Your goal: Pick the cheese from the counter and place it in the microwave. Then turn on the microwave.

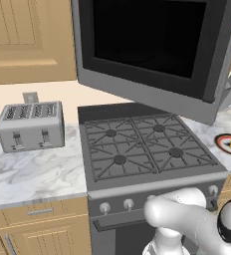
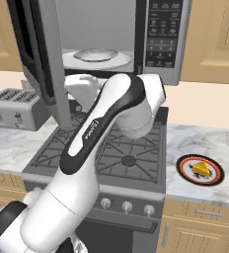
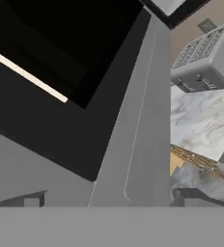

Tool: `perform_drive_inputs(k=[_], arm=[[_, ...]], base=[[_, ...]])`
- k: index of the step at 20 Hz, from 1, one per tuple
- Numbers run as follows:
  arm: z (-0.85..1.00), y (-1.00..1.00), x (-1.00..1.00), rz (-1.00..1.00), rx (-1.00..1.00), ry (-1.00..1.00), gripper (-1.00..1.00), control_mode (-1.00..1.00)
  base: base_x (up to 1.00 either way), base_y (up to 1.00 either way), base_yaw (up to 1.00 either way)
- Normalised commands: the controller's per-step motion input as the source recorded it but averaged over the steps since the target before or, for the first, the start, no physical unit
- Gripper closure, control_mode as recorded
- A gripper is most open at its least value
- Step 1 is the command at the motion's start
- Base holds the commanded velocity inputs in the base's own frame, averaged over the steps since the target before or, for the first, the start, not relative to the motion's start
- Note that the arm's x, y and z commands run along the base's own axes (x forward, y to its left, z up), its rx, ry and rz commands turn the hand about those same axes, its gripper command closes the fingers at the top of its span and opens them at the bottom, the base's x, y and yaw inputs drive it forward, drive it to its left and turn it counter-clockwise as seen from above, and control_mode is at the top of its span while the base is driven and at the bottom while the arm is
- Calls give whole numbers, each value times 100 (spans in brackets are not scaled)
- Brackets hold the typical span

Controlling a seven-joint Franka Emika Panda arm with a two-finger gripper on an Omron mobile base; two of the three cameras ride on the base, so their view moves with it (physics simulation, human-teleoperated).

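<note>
Now: arm raised by microwave [image 2: 156, 44] door | claw wide open, empty | cheese [image 2: 201, 169] on plate [image 2: 186, 174]

Only readable text is the "FRANKA" wordmark running lengthwise along the dark stripe of the robot arm [image 2: 89, 132] in the right base view; markings on the microwave [image 2: 162, 34] button panel are too blurred to read, nothing legible on the toaster [image 1: 31, 125].
</note>
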Motion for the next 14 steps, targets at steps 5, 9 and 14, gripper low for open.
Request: perform_drive_inputs(k=[5, 9, 14], arm=[[-26, 91, -59, -6, -12, -23, -100, -100], [-13, 90, -26, -11, -15, -24, -100, -100], [-2, 78, -1, -11, -14, -20, -100, -100]], base=[[0, 0, 0], [0, 0, 0], [0, 0, 0]])
